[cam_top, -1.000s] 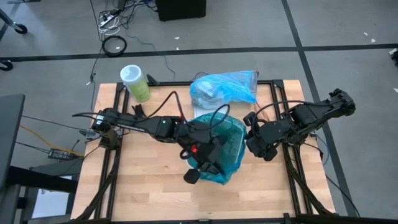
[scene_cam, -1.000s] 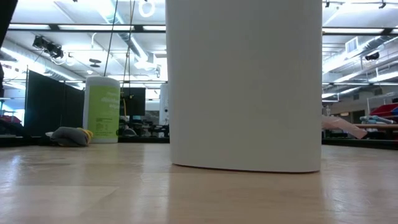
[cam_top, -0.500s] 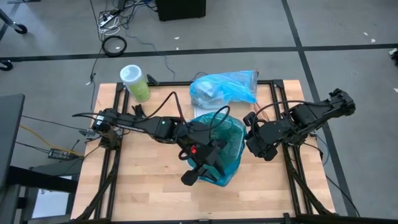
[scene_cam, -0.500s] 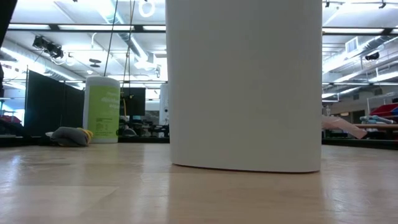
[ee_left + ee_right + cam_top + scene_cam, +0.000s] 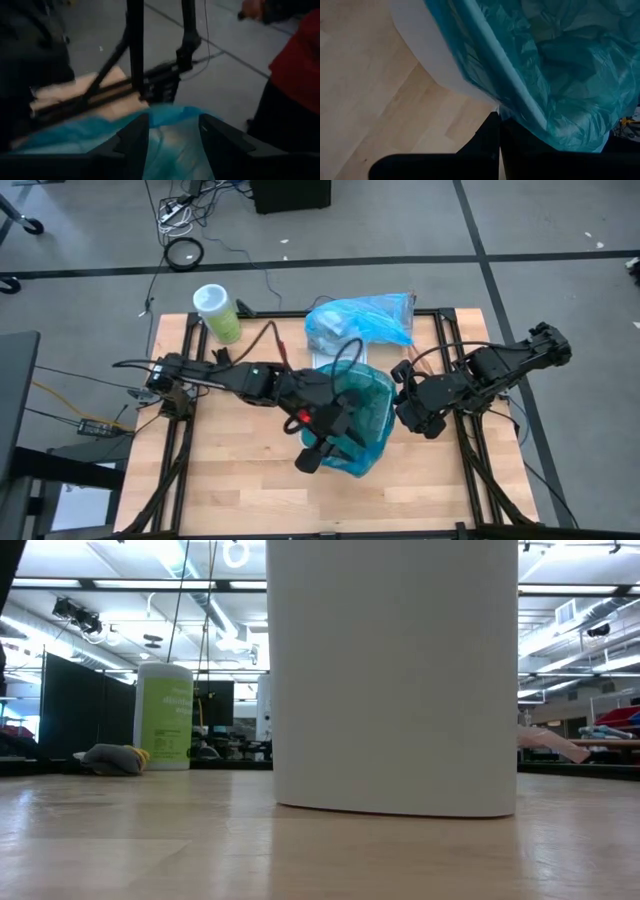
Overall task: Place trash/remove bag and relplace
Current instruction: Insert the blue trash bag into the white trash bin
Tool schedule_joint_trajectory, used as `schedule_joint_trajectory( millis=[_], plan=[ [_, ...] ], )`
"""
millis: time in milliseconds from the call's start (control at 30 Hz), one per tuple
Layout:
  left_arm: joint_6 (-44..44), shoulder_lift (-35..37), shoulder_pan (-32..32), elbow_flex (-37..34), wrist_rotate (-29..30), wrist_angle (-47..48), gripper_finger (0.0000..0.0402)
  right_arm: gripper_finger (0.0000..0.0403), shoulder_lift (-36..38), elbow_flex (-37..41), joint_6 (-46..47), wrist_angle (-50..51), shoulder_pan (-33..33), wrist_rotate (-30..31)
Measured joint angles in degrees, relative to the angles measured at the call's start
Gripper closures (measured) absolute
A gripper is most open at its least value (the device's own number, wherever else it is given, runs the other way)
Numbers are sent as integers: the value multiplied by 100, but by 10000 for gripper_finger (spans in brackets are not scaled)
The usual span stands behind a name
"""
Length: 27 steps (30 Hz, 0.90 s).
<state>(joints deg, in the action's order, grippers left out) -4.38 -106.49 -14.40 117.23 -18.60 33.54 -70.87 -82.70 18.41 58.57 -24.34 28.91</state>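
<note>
A white bin stands mid-table, lined with a teal-green plastic bag turned over its rim. My left gripper is open over the bin's near-left rim, and teal plastic shows between its fingers. My right gripper is shut at the bin's right rim. The light blue bag lies on its side on the table behind the bin, with white trash showing through it. My left gripper has a finger on each side of the teal bag's bulging plastic; whether they touch it I cannot tell. My right gripper's shut fingertips meet the bag's turned-down edge at the bin's outer wall, coming from the table's right. Whether plastic is pinched between them I cannot tell.
A green-labelled canister stands at the table's far left corner, with a small grey bundle beside it. A person in red stands beyond the table's edge. Bare wood lies near-left of the bin.
My left arm has barely moved while its gripper stays over the bin's near-left rim. The bin and both bags have kept their places.
</note>
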Motion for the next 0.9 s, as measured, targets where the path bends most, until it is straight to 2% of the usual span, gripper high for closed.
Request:
schedule_joint_trajectory(
  millis=[167,767,900],
  plan=[
    [39,51,-45,99,38,115,218,403,-1,0,-1,2,0,-40],
    [1174,-70,-474,83,36,376,219,403,0,0,-15,62,-7,-46],
    [1337,112,-441,153,113,1132,219,403,-1,0,-6,65,-7,-46]
  ],
)
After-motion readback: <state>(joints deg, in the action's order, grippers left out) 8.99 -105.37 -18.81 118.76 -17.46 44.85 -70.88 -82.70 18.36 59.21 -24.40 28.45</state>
